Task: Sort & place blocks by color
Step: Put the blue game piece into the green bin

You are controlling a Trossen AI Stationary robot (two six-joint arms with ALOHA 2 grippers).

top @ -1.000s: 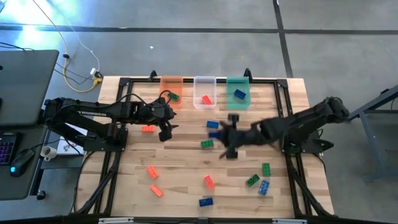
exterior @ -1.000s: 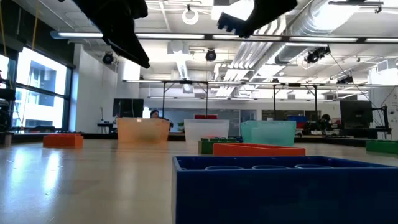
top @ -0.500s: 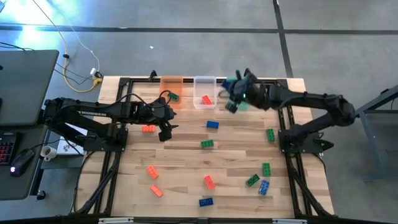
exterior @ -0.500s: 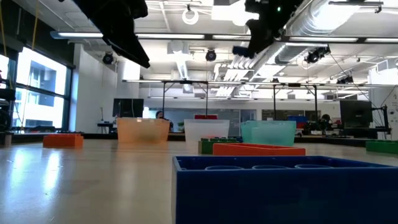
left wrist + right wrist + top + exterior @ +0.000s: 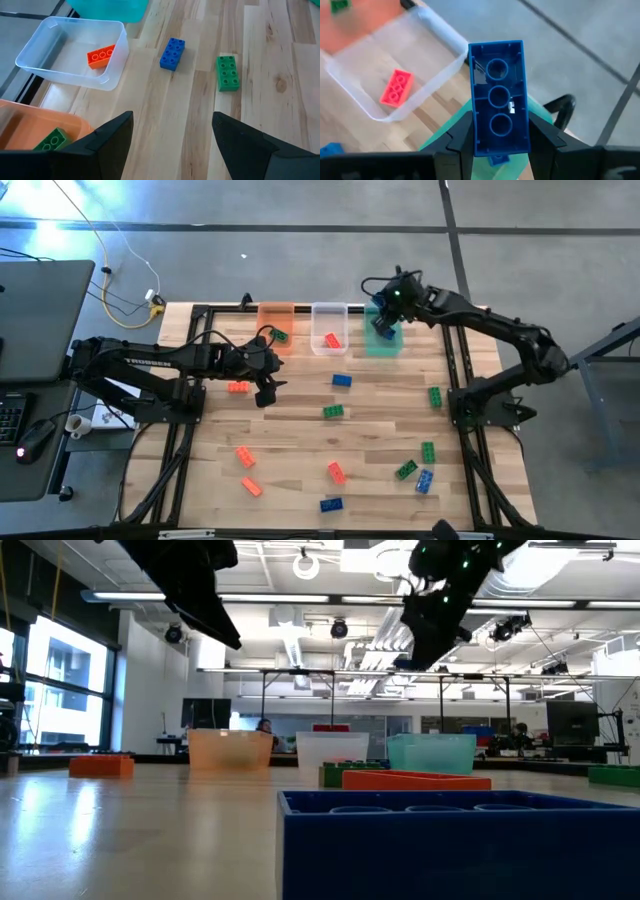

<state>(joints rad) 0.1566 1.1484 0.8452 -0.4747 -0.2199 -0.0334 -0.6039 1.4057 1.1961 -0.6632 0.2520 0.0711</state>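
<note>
My right gripper [image 5: 388, 310] hangs over the green tub [image 5: 382, 342] at the table's far edge, shut on a blue brick [image 5: 499, 95]. Another blue brick [image 5: 498, 160] lies in that tub. My left gripper [image 5: 172, 145] is open and hovers near the orange tub [image 5: 277, 320], touching nothing. The orange tub holds a green brick [image 5: 48, 141], and the clear tub [image 5: 328, 328] holds a red-orange brick [image 5: 100, 55]. Green, red-orange and blue bricks lie flat on the table, among them a blue one [image 5: 342, 380] and a green one [image 5: 333, 411]. My right gripper pinches the blue brick between its two fingers, one on each long side [image 5: 476, 131] near the end closest to the wrist. The fingers [image 5: 457, 137] lie along the brick. It is lifted clear above the green tub, its hollow underside toward the wrist camera.
Loose bricks lie on the near half: red-orange ones [image 5: 245, 457] [image 5: 337, 472], a blue one [image 5: 331, 504], and green and blue ones [image 5: 427, 452] [image 5: 425, 480] toward the right. A further green brick [image 5: 435, 395] lies near the right arm's base. Black frame rails run along the table's edges.
My right gripper has swung from the table's middle toward the far edge, carrying the blue brick, and now stands over the green tub. The green brick near the right arm's base, hidden under the arm before, has come into view. My left arm has kept still.
</note>
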